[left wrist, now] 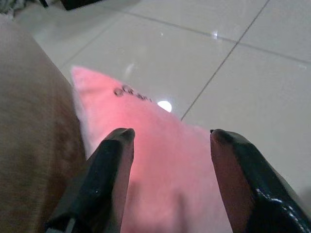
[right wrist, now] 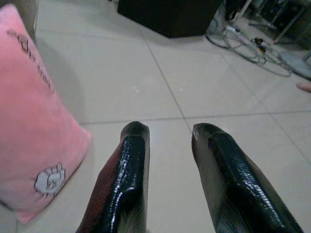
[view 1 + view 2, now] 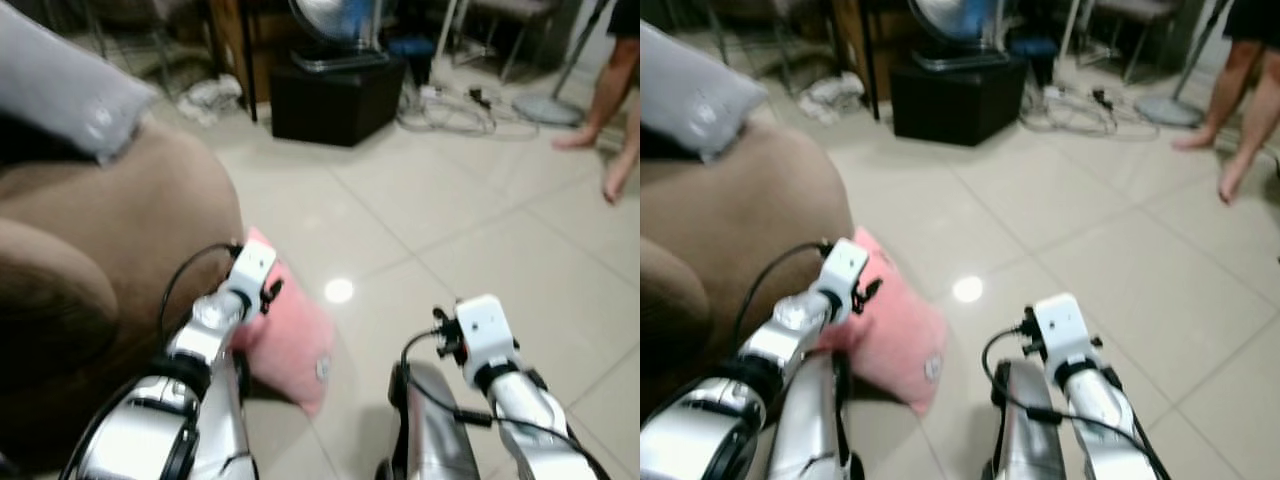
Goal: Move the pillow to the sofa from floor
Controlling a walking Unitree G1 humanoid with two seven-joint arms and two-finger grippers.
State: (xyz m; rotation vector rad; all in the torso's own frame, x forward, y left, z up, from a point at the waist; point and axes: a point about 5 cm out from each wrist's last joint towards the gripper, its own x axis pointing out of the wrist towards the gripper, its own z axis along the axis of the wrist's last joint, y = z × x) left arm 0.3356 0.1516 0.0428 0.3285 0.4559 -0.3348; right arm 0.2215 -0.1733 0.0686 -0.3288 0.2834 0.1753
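Left wrist view: the left gripper (image 1: 170, 138) is held spread just above the soft pink pillow (image 1: 160, 160), which is propped on the glossy tiled floor (image 3: 470, 230) against the brown sofa (image 3: 110, 270). The right gripper (image 2: 167, 131) is parted, beside the pillow.

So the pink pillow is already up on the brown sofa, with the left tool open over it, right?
Not quite. The pink pillow is on the floor, leaning against the brown sofa, as the left eye view shows. The left tool is indeed open over it.
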